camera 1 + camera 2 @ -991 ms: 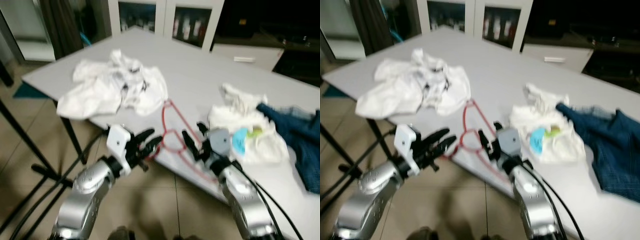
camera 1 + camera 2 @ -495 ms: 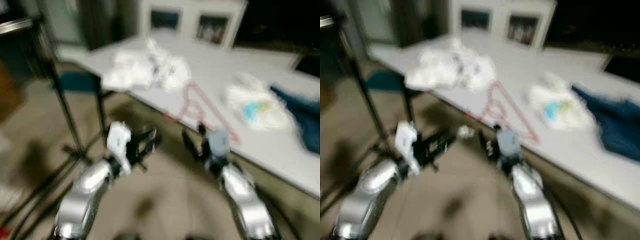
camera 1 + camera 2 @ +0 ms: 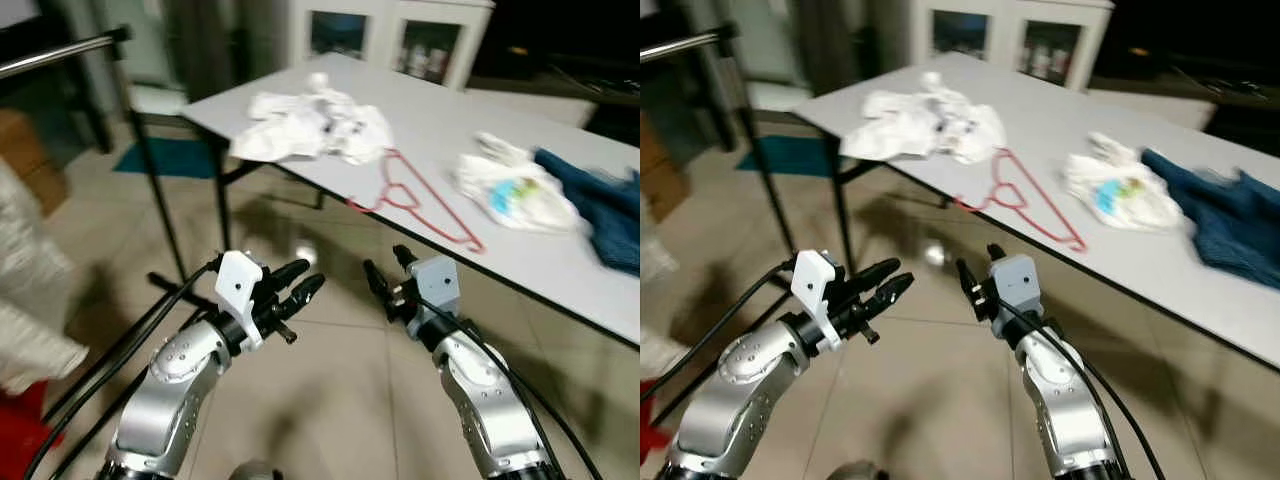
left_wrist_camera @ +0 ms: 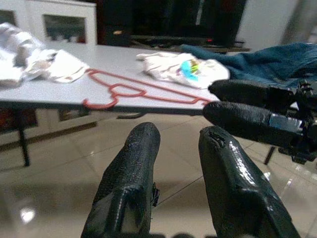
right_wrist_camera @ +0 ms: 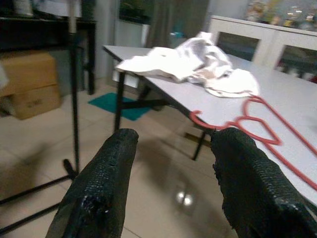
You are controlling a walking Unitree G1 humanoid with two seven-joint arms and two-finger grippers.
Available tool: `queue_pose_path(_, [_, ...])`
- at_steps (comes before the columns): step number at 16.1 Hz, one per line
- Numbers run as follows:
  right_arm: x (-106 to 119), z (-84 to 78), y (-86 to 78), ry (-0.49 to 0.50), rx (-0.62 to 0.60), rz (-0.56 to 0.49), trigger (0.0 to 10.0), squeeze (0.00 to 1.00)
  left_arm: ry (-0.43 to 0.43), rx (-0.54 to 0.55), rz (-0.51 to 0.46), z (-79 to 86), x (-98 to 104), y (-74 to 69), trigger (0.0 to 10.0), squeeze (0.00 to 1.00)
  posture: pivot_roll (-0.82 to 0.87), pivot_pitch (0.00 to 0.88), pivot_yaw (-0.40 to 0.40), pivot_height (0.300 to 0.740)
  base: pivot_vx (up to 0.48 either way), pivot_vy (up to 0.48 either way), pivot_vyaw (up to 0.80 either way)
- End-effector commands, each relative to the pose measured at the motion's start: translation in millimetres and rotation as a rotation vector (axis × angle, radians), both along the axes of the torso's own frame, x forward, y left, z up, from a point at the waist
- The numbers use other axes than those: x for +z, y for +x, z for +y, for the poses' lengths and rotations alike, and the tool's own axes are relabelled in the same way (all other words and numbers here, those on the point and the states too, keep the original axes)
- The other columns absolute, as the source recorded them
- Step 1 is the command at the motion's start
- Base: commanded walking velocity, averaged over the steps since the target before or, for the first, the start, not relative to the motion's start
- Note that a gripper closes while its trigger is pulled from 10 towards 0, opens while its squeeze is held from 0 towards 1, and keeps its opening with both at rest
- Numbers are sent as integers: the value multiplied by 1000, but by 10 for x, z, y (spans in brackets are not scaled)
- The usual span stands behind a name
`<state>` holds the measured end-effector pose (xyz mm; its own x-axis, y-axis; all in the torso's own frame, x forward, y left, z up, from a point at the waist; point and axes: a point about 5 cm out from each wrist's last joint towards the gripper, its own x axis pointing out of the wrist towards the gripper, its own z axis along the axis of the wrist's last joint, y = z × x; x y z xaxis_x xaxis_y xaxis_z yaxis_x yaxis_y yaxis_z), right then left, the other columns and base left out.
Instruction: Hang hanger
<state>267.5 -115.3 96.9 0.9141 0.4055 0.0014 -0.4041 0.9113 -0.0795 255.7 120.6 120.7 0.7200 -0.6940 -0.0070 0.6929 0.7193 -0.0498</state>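
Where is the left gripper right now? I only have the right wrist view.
Observer: The left gripper is held open over the floor beside the right gripper, short of the table.
Operator: What lies beyond the hanger?
Observer: Past the red hanger sits a white bundle with a blue-green print, then a blue garment.
Operator: Is there a rail to hang it on?
Observer: A metal rail runs high on the robot's left.
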Motion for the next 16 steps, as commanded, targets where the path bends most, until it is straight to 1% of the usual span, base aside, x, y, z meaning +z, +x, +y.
queue_pose_path(1, [41,-41,34,-10,-17,-22,10000,0,0,-9,-10,-25,15,11,10000,0,81,11,-36,723,0,0,0])
queue_pose_path(7, [64,-81,69,-14,-58,-49,10000,0,-1,4,-17,-30,19,38,10000,0,84,7,-37,723,0,0,0])
queue_pose_path(16, [86,-118,98,-29,-68,-68,10000,0,-23,12,-31,-59,43,67,10000,0,86,0,-47,723,0,0,0])
